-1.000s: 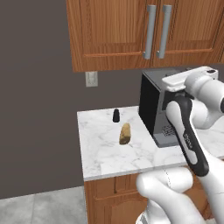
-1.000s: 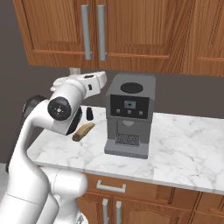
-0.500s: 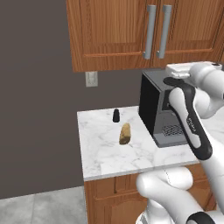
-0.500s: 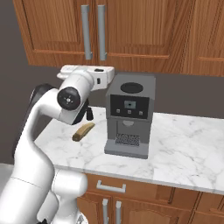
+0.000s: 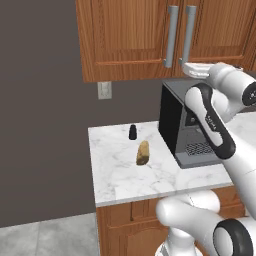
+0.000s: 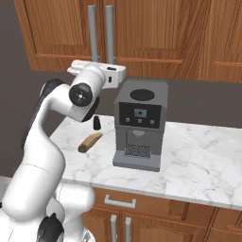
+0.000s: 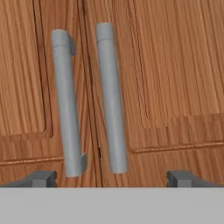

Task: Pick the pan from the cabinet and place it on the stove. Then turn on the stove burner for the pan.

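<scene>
Left base view shows the cabinet (image 5: 150, 40) with doors shut, the pan presumably inside, unseen. Over the last second the arm has risen from beside the coffee machine (image 6: 139, 124) to the bar handles (image 7: 111, 96), so opening is next. The gripper (image 7: 111, 178) faces them squarely, jaws spread wide, empty.

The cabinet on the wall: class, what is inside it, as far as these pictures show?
Nothing inside can be seen. The cabinet has both doors shut, so its contents are covered. Only the wooden fronts and two grey bar handles show.
</scene>
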